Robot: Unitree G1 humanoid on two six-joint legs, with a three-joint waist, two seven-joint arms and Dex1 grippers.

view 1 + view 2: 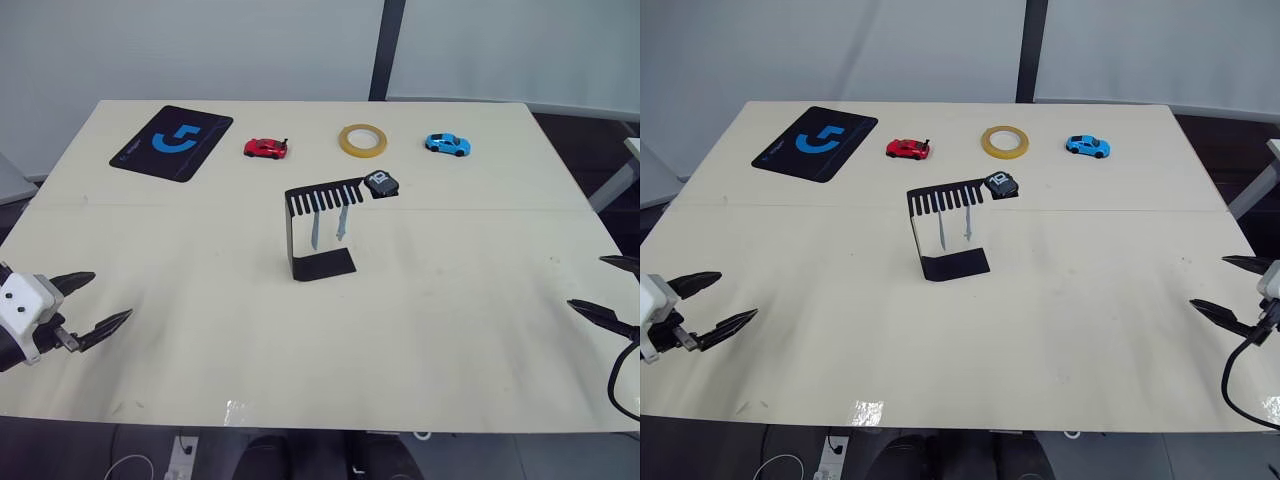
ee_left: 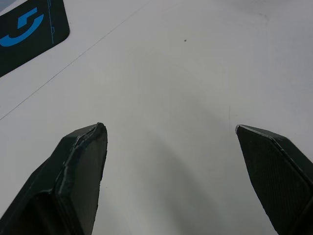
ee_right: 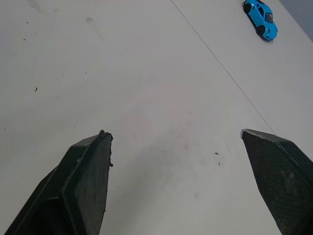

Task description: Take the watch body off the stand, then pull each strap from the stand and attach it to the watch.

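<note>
My table (image 1: pixel 480 330) lies wide and pale, with the stand (image 1: pixel 300 235) as the landmark near its middle. Beyond the stand and to its left is the black mat (image 1: pixel 172 142) with the blue logo; beyond it sit a red toy car (image 1: pixel 265 148), a roll of tape (image 1: pixel 362 140) and, further right, a blue toy car (image 1: pixel 447 144). Nothing of the task is done yet. The watch body (image 1: pixel 381 184) rests at the right end of the stand's slotted top plate, and the two straps (image 1: pixel 328 225) hang side by side from the slots beneath it. My left gripper (image 1: pixel 92 305) hovers well apart from the stand, near the table's front left edge, fingers spread and empty. My right gripper (image 1: pixel 1230 290) waits at the front right edge, likewise apart and holding nothing. The step in hand, as I judge it, is lifting the watch. I would bring the right gripper in from the stand's right side, pinch the case by its edges, and lift straight up so the light stand does not tip.
</note>
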